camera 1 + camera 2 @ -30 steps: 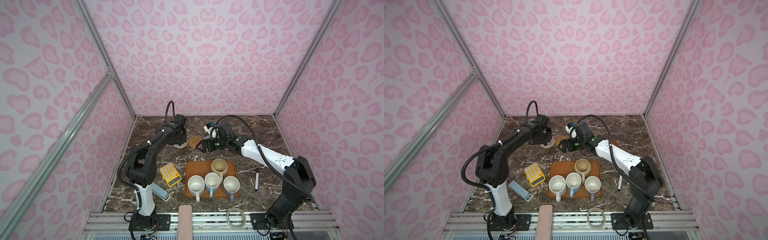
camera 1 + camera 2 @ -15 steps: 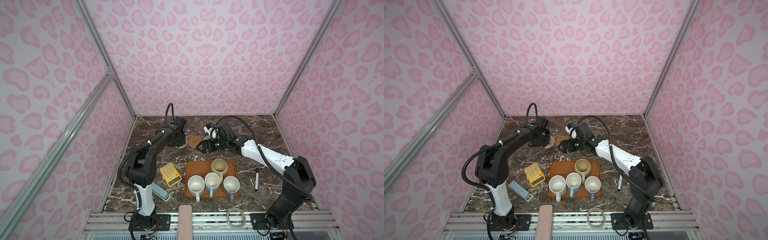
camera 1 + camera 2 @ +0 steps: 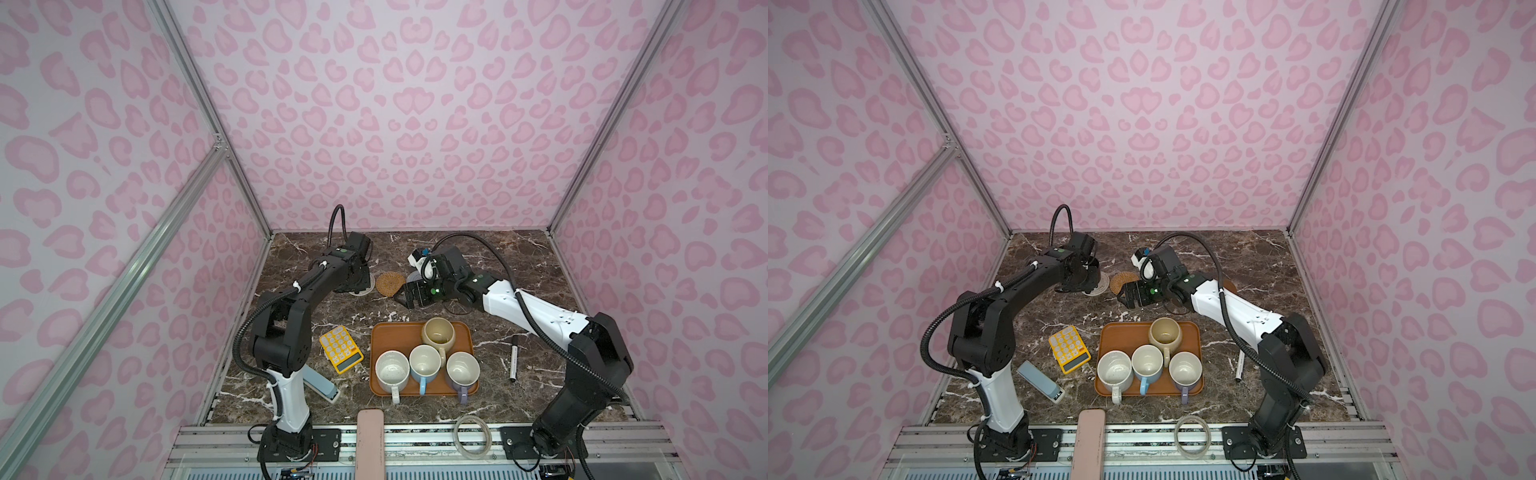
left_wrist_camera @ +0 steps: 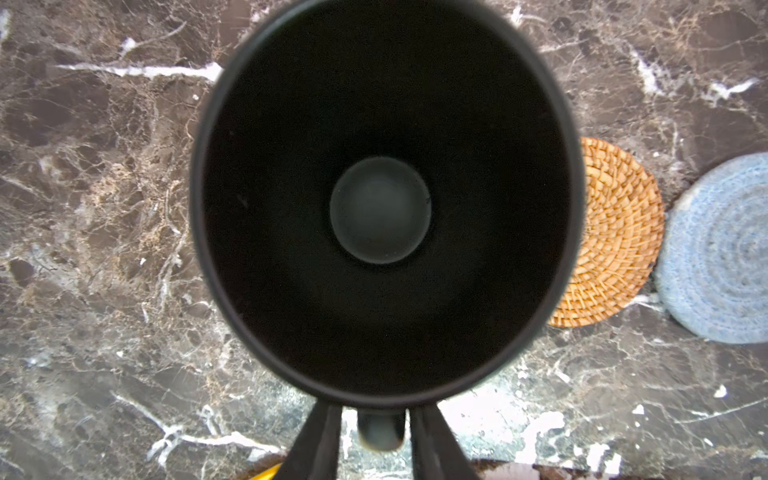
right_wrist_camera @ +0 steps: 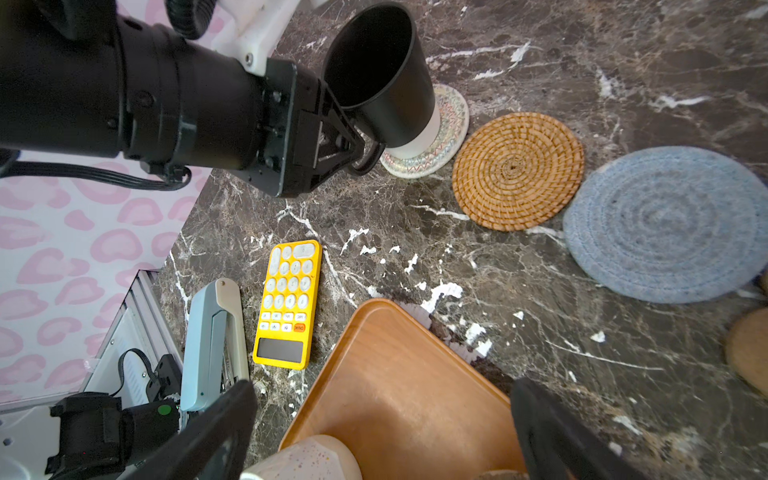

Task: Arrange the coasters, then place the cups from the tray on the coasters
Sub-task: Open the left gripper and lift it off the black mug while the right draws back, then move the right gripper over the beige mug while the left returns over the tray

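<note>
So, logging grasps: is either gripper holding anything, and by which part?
Nothing clamped: left gripper straddles the black mug's handle, gap visible; right gripper open, empty.

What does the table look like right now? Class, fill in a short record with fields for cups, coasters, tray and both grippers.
Black mug: upright on the whitish coaster
Bare coasters: tan rattan coaster, light-blue coaster, side by side
Tray: holds cream-yellow mug, white mug, blue mug, lavender mug
Left gripper: open, straddling the black mug's handle
Right gripper: open, holding nothing
</note>
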Controlling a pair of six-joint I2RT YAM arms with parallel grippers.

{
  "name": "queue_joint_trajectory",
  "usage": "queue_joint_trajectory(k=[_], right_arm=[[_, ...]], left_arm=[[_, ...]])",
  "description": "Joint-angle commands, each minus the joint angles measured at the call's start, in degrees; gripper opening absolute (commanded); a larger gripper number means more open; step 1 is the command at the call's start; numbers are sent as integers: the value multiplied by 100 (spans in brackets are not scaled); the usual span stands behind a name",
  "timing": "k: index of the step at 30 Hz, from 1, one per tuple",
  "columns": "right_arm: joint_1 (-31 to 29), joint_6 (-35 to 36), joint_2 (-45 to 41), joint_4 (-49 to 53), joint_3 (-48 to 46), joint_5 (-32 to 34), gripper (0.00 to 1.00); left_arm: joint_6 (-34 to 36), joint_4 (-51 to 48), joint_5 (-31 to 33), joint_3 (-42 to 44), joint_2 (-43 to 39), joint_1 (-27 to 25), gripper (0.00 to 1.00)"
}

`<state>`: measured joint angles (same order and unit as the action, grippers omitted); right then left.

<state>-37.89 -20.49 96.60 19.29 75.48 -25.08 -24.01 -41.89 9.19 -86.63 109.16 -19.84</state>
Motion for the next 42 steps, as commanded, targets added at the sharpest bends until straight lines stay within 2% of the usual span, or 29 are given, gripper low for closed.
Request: queue_joint_trajectory(k=[1,7,11,13,17,20,21,28,33,37,42], right_arm=[[-7,87,-68,49,-48,9,97],[23,89,-151,62,-172,21,97],[19,106,-238,161,-190,92,97],[23,124,-344,286,-179,171,98],[20,193,-612,676,-163,446,99],[21,212,-865,1054,-164,724,99],[23,206,-971,1199,-182,838,99],[24,92,-1573,2432,-237,1443,94],[-94,-47,-1938,3096,-421,1772,90],[-244,-197,-2078,3307,-688,1810,81],[-340,-501,-2242,3131,-1169,1766,68]], left_arm=[[-64,106,2,38,-15,-1,29],[-17,76,56,23,-18,3,27],[-33,62,8,16,-108,6,35],[-46,9,-16,-19,-209,2,49],[-77,-130,-1,-115,-463,1,84],[-118,-176,4,-133,-757,3,100],[-149,-211,1,-147,-871,6,97],[-504,-625,-445,-222,-1686,5,97],[-801,-659,-1277,50,-2282,-10,97],[-1099,-338,-2003,489,-2750,-85,97],[-1349,-439,-2160,777,-3135,-473,98]])
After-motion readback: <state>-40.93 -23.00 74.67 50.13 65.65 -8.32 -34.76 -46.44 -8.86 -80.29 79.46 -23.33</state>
